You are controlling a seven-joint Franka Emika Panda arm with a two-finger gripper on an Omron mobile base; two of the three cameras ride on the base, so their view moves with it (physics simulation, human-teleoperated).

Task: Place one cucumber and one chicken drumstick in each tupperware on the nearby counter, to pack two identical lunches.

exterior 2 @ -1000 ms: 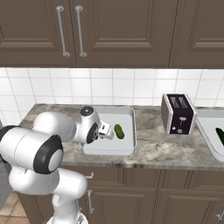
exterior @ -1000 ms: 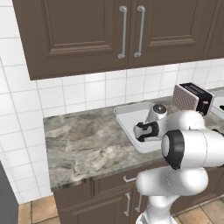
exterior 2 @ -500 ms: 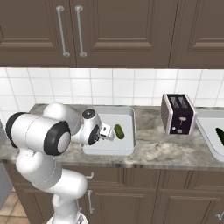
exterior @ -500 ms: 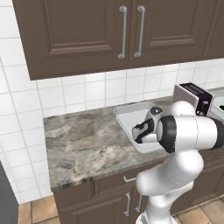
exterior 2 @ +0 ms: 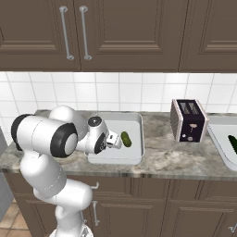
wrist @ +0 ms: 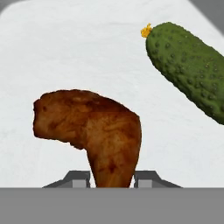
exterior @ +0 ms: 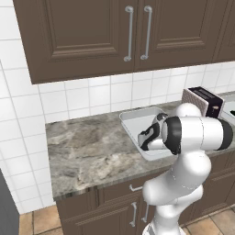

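Observation:
My gripper (wrist: 113,177) is down inside the left tupperware (wrist: 65,52), shut on the thin end of a reddish-brown chicken drumstick (wrist: 96,131) whose plump end lies against the tray floor. A short green cucumber (wrist: 188,70) lies in the same tray just beside it. From the right base view the gripper (exterior 2: 115,141) sits left of the cucumber (exterior 2: 125,139) within the tupperware (exterior 2: 132,125). The left base view has the gripper (exterior: 144,137) low in the tupperware (exterior: 133,114), partly behind my arm. A second tupperware (exterior 2: 217,143) at the far right holds a dark cucumber (exterior 2: 233,144).
A dark toaster (exterior 2: 188,119) stands on the counter (exterior 2: 176,162) between the two trays, also in the left base view as the toaster (exterior: 202,101). Bare marbled counter (exterior: 87,151) stretches left of the tray. Dark wall cabinets (exterior: 133,32) hang above the tiled wall.
My arm's elbow has swung round and now bulks in front of the tray. The hand has stayed low in the tray beside the cucumber, with the drumstick still between the fingers.

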